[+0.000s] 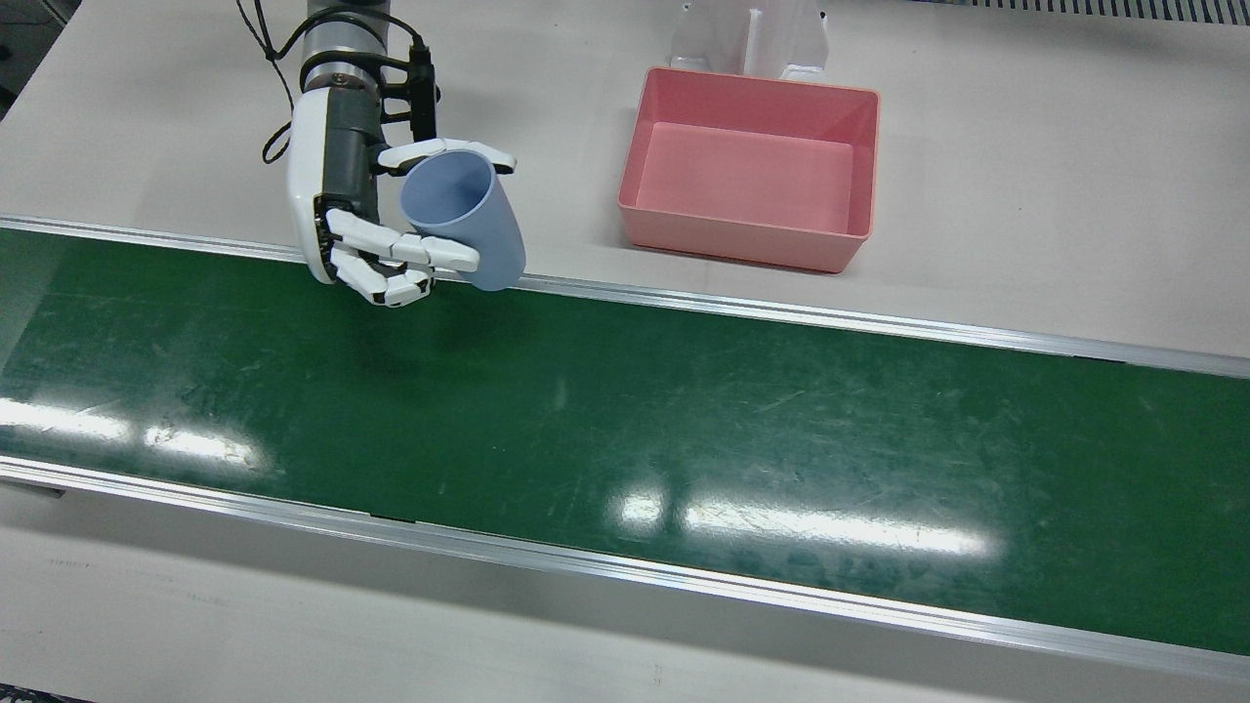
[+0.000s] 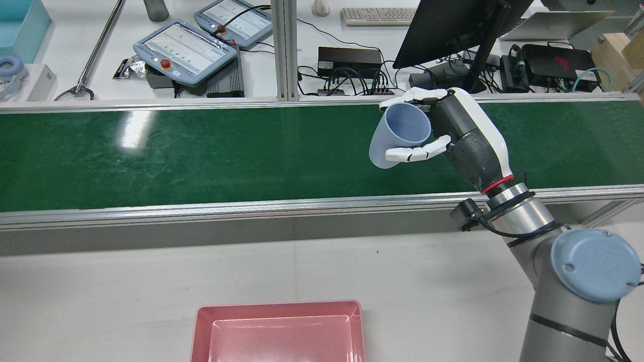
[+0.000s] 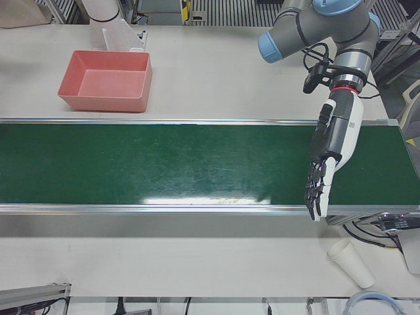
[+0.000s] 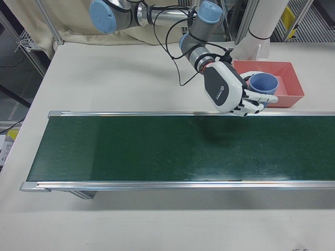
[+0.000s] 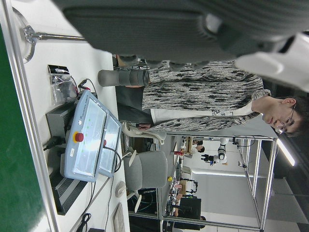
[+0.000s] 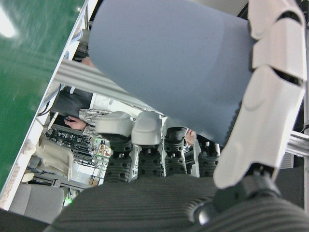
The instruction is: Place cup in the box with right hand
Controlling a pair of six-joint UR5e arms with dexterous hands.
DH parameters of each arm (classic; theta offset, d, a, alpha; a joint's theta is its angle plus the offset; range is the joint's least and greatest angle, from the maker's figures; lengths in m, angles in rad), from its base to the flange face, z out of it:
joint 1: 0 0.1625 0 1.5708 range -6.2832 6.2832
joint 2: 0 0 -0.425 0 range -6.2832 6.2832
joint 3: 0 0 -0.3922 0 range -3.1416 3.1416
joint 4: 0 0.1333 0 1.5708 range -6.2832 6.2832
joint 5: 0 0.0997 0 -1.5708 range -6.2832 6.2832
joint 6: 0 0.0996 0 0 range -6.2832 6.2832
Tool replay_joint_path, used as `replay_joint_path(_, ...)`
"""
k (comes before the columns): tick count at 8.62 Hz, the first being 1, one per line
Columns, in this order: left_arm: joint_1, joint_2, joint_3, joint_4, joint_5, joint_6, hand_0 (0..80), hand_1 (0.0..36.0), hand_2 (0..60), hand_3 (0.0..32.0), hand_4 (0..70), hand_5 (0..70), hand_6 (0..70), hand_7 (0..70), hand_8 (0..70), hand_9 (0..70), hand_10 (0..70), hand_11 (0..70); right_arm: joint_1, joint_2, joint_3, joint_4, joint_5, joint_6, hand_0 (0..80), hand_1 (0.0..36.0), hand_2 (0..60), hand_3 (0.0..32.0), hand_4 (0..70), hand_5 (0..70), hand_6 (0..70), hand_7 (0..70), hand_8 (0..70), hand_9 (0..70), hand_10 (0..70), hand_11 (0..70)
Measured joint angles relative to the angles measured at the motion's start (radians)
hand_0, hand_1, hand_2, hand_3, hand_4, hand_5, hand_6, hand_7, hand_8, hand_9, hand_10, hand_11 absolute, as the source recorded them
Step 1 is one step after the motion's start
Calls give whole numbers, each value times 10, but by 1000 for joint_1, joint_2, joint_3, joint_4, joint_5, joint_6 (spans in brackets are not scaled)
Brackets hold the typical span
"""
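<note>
- Gripped in the right hand (image 1: 376, 220), the blue cup (image 1: 467, 223) hangs tilted above the belt's edge, fingers (image 1: 405, 249) clamped around it.
- Pink box (image 1: 752, 166) on the worktop (image 1: 1025, 195) sits empty, well apart; carry and release remain.
- Left hand (image 3: 325, 170) idles, fingers apart.

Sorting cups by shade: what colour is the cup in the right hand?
Pale blue cup, held by the right hand; clearest in the front view.
</note>
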Motion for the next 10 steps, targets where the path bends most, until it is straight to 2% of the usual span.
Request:
replay_joint_path(2, 0, 0, 0, 0, 0, 0, 0, 0, 0, 0, 0, 0, 0, 0, 0, 0, 0, 0, -172, 4, 109, -1, 64, -126, 572, 360, 600, 0, 700, 168, 436, 700, 679, 700, 542, 700)
replay_joint_path(4, 0, 0, 0, 0, 0, 0, 0, 0, 0, 0, 0, 0, 0, 0, 0, 0, 0, 0, -357, 16, 156, 6, 144, -250, 561, 360, 600, 0, 700, 166, 434, 700, 667, 700, 543, 700)
replay_joint_path(5, 0, 0, -1, 0, 0, 0, 0, 0, 0, 0, 0, 0, 0, 0, 0, 0, 0, 0, -437, 26, 160, 15, 175, -303, 557, 360, 600, 0, 700, 156, 424, 700, 634, 700, 510, 700)
replay_joint_path(6, -1, 0, -1, 0, 0, 0, 0, 0, 0, 0, 0, 0, 0, 0, 0, 0, 0, 0, -501, 30, 158, 36, 205, -346, 545, 360, 600, 0, 700, 135, 400, 700, 551, 700, 440, 622)
replay_joint_path(7, 0, 0, -1, 0, 0, 0, 0, 0, 0, 0, 0, 0, 0, 0, 0, 0, 0, 0, -553, 31, 155, 70, 228, -396, 569, 360, 600, 0, 700, 120, 355, 700, 477, 700, 372, 528)
replay_joint_path(8, -1, 0, 0, 0, 0, 0, 0, 0, 0, 0, 0, 0, 0, 0, 0, 0, 0, 0, -587, 28, 151, 106, 241, -443, 599, 350, 600, 0, 700, 108, 293, 700, 402, 628, 335, 481)
replay_joint_path(9, 0, 0, 0, 0, 0, 0, 0, 0, 0, 0, 0, 0, 0, 0, 0, 0, 0, 0, -612, 26, 148, 131, 246, -474, 668, 254, 181, 0, 562, 89, 92, 292, 146, 224, 118, 190)
replay_joint_path(10, 0, 0, -1, 0, 0, 0, 0, 0, 0, 0, 0, 0, 0, 0, 0, 0, 0, 0, -630, 25, 143, 146, 247, -490, 641, 160, 0, 0, 329, 74, 56, 162, 104, 152, 30, 64)
